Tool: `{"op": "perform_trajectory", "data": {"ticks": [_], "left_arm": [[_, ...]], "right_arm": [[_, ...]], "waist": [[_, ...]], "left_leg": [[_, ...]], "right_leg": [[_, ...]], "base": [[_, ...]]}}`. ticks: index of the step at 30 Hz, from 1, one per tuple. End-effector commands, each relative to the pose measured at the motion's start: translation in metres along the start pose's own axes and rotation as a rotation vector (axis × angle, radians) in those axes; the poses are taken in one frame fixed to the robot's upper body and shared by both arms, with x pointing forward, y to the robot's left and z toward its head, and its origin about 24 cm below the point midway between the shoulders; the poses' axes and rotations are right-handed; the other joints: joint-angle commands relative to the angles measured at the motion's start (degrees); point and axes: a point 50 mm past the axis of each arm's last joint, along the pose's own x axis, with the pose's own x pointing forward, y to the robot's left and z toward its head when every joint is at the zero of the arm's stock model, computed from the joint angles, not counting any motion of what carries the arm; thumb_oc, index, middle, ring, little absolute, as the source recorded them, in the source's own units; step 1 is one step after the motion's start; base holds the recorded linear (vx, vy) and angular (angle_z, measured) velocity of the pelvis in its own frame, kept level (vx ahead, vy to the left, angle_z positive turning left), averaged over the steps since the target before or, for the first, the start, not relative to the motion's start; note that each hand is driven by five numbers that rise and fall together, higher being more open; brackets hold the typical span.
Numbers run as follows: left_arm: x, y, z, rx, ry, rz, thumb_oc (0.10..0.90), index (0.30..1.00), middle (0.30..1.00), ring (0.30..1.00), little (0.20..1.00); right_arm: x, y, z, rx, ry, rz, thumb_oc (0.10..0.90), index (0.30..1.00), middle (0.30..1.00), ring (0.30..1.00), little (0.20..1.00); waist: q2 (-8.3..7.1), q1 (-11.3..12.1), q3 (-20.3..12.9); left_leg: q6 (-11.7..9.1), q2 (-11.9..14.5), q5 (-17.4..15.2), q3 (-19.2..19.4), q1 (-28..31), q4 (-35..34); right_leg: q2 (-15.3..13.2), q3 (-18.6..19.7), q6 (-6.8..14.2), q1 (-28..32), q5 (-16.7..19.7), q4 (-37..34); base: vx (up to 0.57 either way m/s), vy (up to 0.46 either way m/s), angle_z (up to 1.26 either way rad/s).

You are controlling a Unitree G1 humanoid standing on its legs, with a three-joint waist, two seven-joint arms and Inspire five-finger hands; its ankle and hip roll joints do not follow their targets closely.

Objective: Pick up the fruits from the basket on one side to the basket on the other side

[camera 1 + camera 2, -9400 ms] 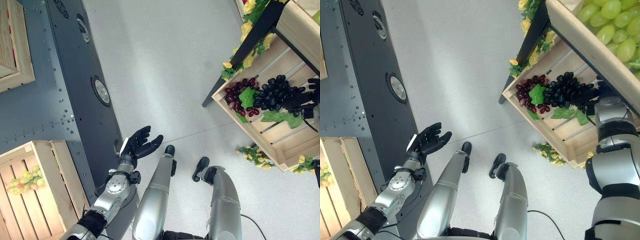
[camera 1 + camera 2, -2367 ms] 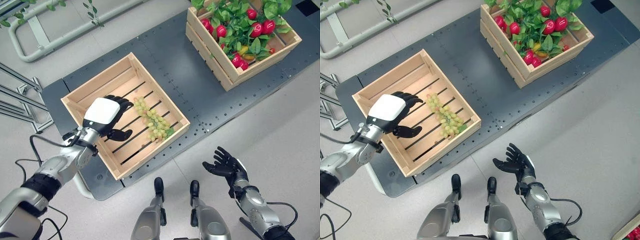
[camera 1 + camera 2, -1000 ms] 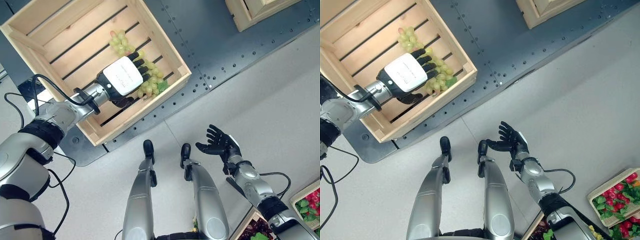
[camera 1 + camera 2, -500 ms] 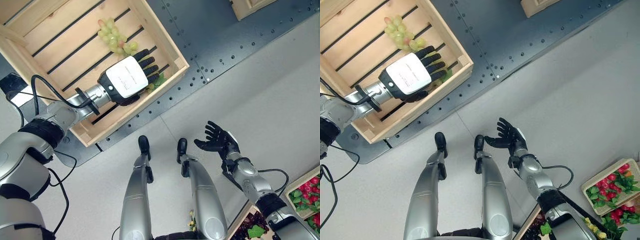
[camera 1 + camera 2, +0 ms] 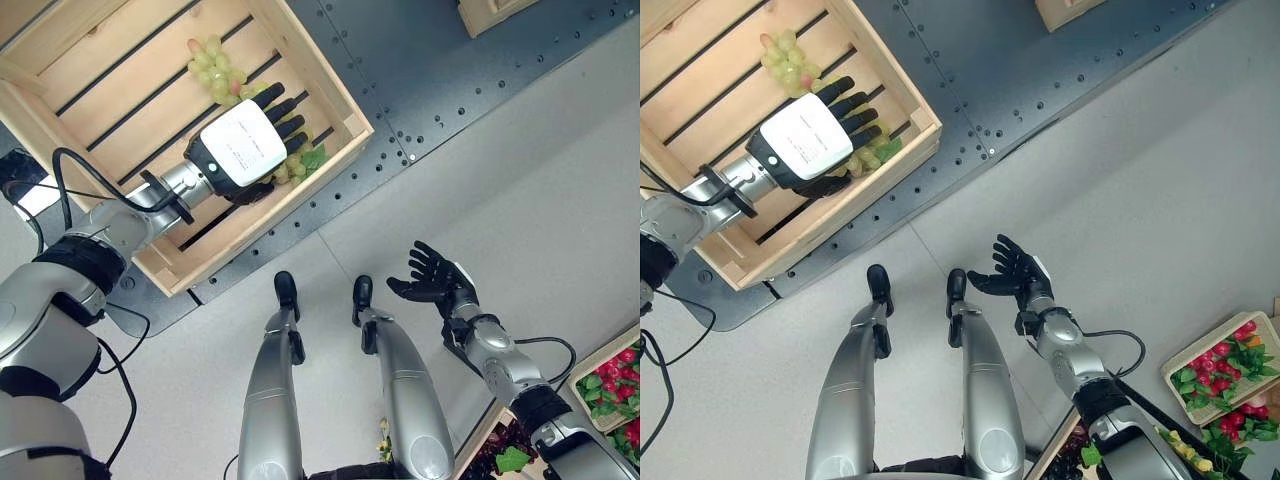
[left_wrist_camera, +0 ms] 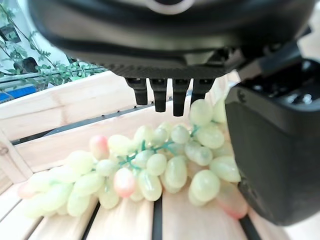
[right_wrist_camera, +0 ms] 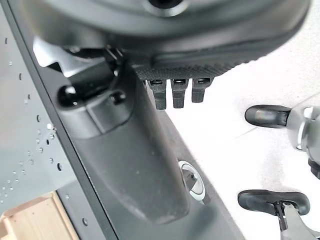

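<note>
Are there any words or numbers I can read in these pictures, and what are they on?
None can be read.
White cover on the left hand: faint print, too small to read.
Wooden crate with the green grapes: bare wood, no label.
Dark platform: rivets, no print.
Right hand: no writing.

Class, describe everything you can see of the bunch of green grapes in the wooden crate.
The bunch of green grapes looks pale yellow-green, a few berries blushed pink, on thin green stems. It lies lengthwise on the slatted floor of the wooden crate, near one corner. The left hand reaches over its middle, fingers straight, not closed round it.
</note>
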Motion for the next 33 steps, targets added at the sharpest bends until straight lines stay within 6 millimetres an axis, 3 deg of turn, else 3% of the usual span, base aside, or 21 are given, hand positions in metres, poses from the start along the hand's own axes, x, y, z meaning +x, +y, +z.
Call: {"op": "perform_trajectory", "data": {"ticks": [1,9,16,19,24,27,28,29,31,33], "left_arm": [[0.026,0.041,-0.054,0.03,0.222,0.151,0.8,0.9,0.9,0.9,0.9],[0.034,0.053,-0.069,0.049,0.247,0.129,0.8,0.9,0.9,0.9,0.9],[0.037,0.05,-0.073,0.044,0.253,0.04,0.8,0.9,0.9,0.9,0.9],[0.038,0.043,-0.072,0.014,0.259,-0.06,0.8,0.9,0.9,0.9,0.9],[0.024,0.015,-0.079,-0.061,0.428,-0.416,0.8,0.9,0.9,0.9,0.9],[0.022,0.009,-0.076,-0.072,0.444,-0.456,0.8,0.9,0.9,0.9,0.9],[0.022,0.008,-0.075,-0.078,0.441,-0.455,0.753,0.829,0.829,0.829,0.829],[0.024,0.009,-0.073,-0.079,0.428,-0.453,0.549,0.524,0.524,0.524,0.524],[0.028,0.009,-0.069,-0.081,0.399,-0.454,0.4,0.3,0.3,0.3,0.3],[0.028,0.008,-0.067,-0.087,0.382,-0.466,0.4,0.3,0.3,0.3,0.3]], "right_arm": [[-0.005,-0.005,0.017,0.048,-0.091,-0.016,0.8,0.9,0.9,0.9,0.9],[-0.006,-0.003,0.018,0.042,-0.113,-0.014,0.8,0.9,0.9,0.9,0.9],[-0.006,-0.001,0.018,0.051,-0.113,-0.006,0.8,0.9,0.9,0.9,0.9],[-0.005,-0.001,0.019,0.056,-0.121,-0.011,0.8,0.9,0.9,0.9,0.9],[-0.002,0.001,0.024,0.048,-0.143,-0.009,0.8,0.9,0.9,0.9,0.9],[-0.002,0.001,0.025,0.051,-0.148,-0.008,0.8,0.9,0.9,0.9,0.9],[-0.002,0.001,0.025,0.053,-0.148,-0.005,0.8,0.9,0.9,0.9,0.9],[-0.002,0.001,0.025,0.054,-0.149,-0.004,0.8,0.9,0.9,0.9,0.9],[-0.002,0.001,0.025,0.061,-0.156,-0.004,0.8,0.9,0.9,0.9,0.9],[-0.002,0.001,0.025,0.065,-0.165,-0.004,0.8,0.9,0.9,0.9,0.9]], "waist": [[0.09,0.81,-0.52],[-0.5,-0.16,-0.52],[-0.93,-0.81,-0.52],[-1.03,-1.02,-0.52],[-1.22,-1.56,-0.52],[-1.31,-1.68,-0.52],[-1.38,-1.63,-0.52],[-1.41,-1.59,-0.52],[-1.45,-1.52,-0.52],[-1.41,-1.4,-0.52]], "left_leg": [[0.2,-0.12,-7.86,2.51,4.24,1.79],[0.68,-0.17,-8.1,3.3,2.68,1.79],[0.76,-0.21,-8.27,3.91,0.08,2.4],[0.86,-0.38,-8.16,3.9,-0.69,2.35],[0.73,-0.5,-7.95,3.89,-2.92,2.59],[0.73,-0.41,-7.98,3.9,-3.5,2.75],[0.77,-0.44,-7.97,3.89,-3.58,2.54],[0.83,-0.4,-7.96,3.96,-3.57,2.37],[0.89,-0.38,-7.92,3.93,-3.73,2.43],[0.9,-0.46,-7.92,3.81,-3.63,2.33]], "right_leg": [[0.44,-1.25,0.39,2.04,3.1,-1.2],[0.95,-0.44,1.45,0.62,5.54,-4.02],[1.22,-0.06,2.02,-1.52,7.12,-5.59],[1.44,0.09,2.14,-2.11,7.58,-6.15],[1.77,0.21,2.2,-3.94,8.19,-6.86],[1.82,0.26,2.27,-4.55,8.34,-6.83],[1.82,0.14,2.3,-4.66,8.37,-6.97],[1.77,-0.02,2.35,-4.72,8.38,-6.95],[1.64,-0.14,2.38,-4.81,8.42,-6.87],[1.63,-0.27,2.43,-4.58,8.48,-7.12]], "base": [[0.0,0.0,0.0],[0.02,0.018,-0.02],[0.02,0.018,-0.05],[0.0,0.008,-0.02],[0.0,0.004,-0.01],[0.0,0.0,0.0],[0.0,0.0,0.0],[0.0,0.0,0.0],[0.0,0.0,0.0],[0.0,0.0,0.0]]}}
